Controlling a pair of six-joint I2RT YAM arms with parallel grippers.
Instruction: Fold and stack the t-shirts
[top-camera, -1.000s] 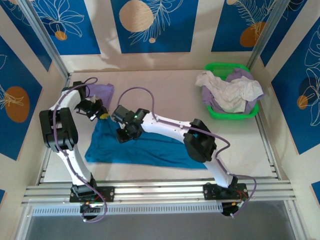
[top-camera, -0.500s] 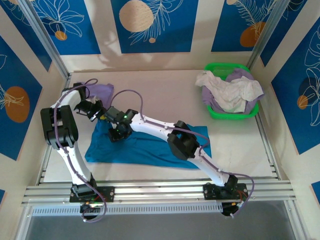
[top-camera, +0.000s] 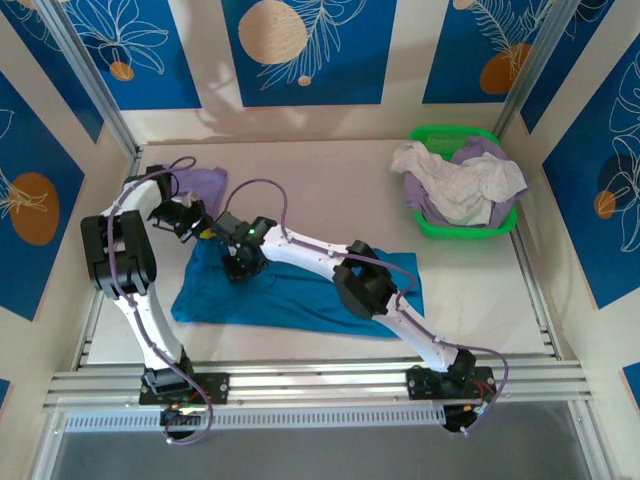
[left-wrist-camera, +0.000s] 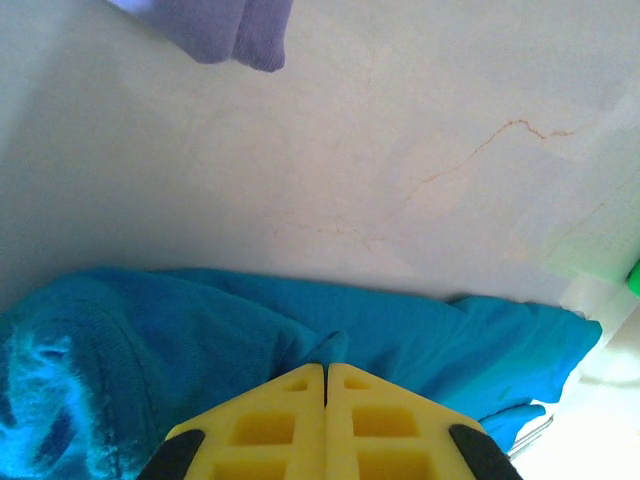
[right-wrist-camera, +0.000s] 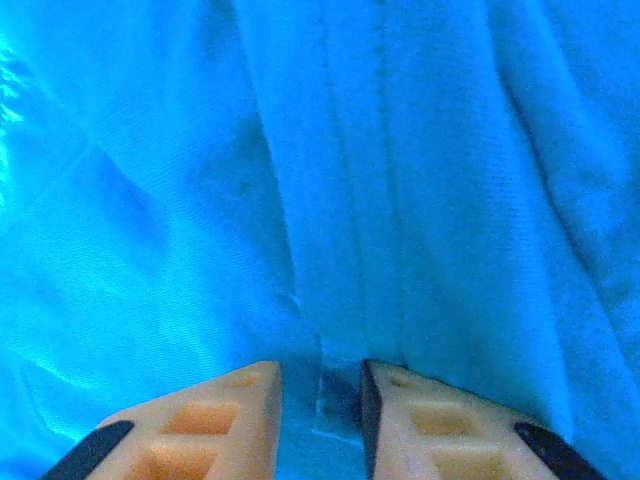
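A teal-blue t-shirt (top-camera: 300, 300) lies spread on the table's left half. My left gripper (top-camera: 205, 232) is at its far left corner, shut on a small fold of the teal cloth (left-wrist-camera: 335, 345) that pokes out past the yellow fingertips (left-wrist-camera: 326, 365). My right arm reaches left across the shirt, and its gripper (top-camera: 240, 270) presses down on the cloth close to the left one. In the right wrist view the jaws (right-wrist-camera: 320, 375) stand a little apart with a ridge of teal cloth (right-wrist-camera: 400, 180) between them. A lavender t-shirt (top-camera: 205, 185) lies folded at the far left.
A green plastic basket (top-camera: 465, 232) at the far right holds white and lilac t-shirts (top-camera: 460, 185). Metal frame rails run along the table's left, right and near edges. Bare tabletop (left-wrist-camera: 420, 150) stretches between the teal shirt and the basket.
My right arm has stretched left and farther across the teal shirt, toward the left gripper, and its jaws have narrowed. The left gripper has stayed put and shut.
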